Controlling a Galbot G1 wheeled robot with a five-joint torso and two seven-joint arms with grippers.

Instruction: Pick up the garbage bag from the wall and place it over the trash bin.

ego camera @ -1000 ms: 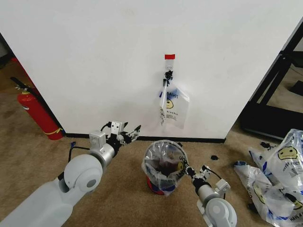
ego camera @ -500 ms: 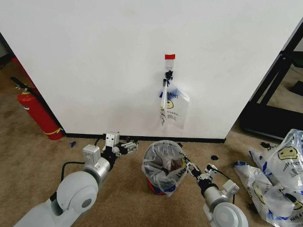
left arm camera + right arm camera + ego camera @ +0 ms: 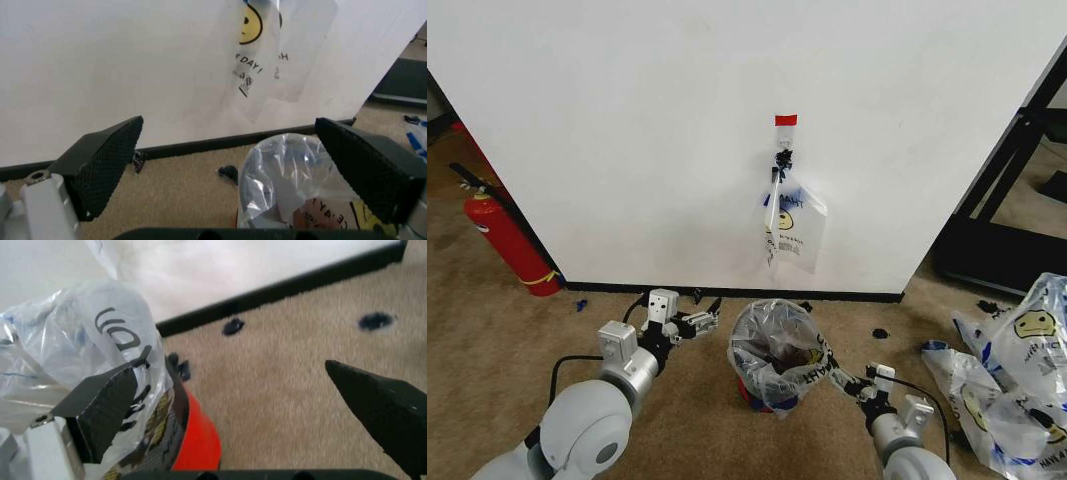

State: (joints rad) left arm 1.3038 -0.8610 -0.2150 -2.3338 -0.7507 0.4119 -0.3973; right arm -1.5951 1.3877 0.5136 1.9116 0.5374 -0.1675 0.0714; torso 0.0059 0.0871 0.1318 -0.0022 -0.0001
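One garbage bag already draped over trash bin, below flat bag on wall. Film looks light, crinkly, slippery; best pinched at rim. Left gripper left of bin, jaws apart. Right gripper right of bin, jaws apart, one finger touching film.

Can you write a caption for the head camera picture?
Crinkly smiley plastic bag lines the red bin; both open hands, left, right, flank it.
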